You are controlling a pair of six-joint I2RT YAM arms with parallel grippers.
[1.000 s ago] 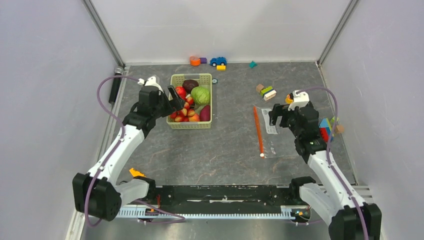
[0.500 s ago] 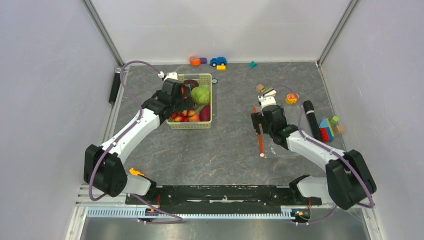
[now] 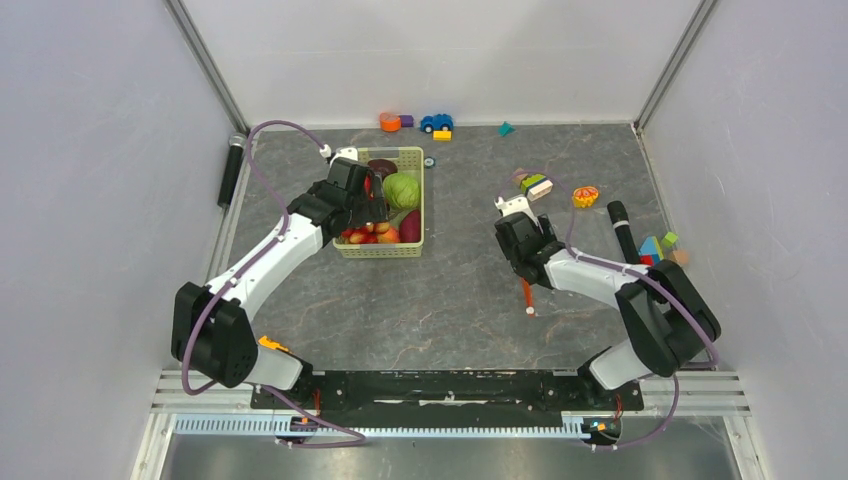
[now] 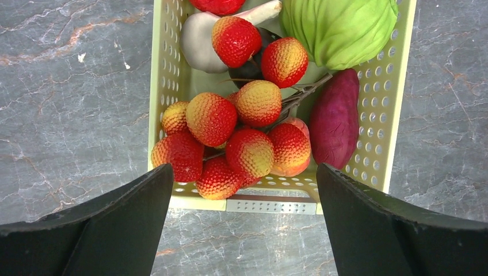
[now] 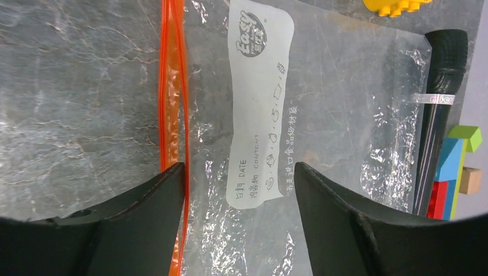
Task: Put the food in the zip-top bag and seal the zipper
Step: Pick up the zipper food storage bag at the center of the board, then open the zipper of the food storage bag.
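The food was in the pale green basket [image 4: 397,86] on the far left part of the counter [image 3: 450,310]: a heap of red strawberries [image 4: 250,152], a green cabbage [image 4: 339,29] and a dark purple piece [image 4: 336,121] against the basket's right wall. The left fingers [image 3: 365,205] hung over the basket, spread wide, with nothing between them.

The zip-top bag [image 5: 345,115] lay flat and empty on the right half of the counter, its orange-red zipper [image 5: 171,86] running along its left edge and its white label [image 5: 259,115] facing up. The right fingers [image 3: 524,250] were low over the bag and apart, one on the zipper strip and the other past the label, gripping nothing that could be seen. A black cylinder [image 5: 443,86] lay along the bag's right side.
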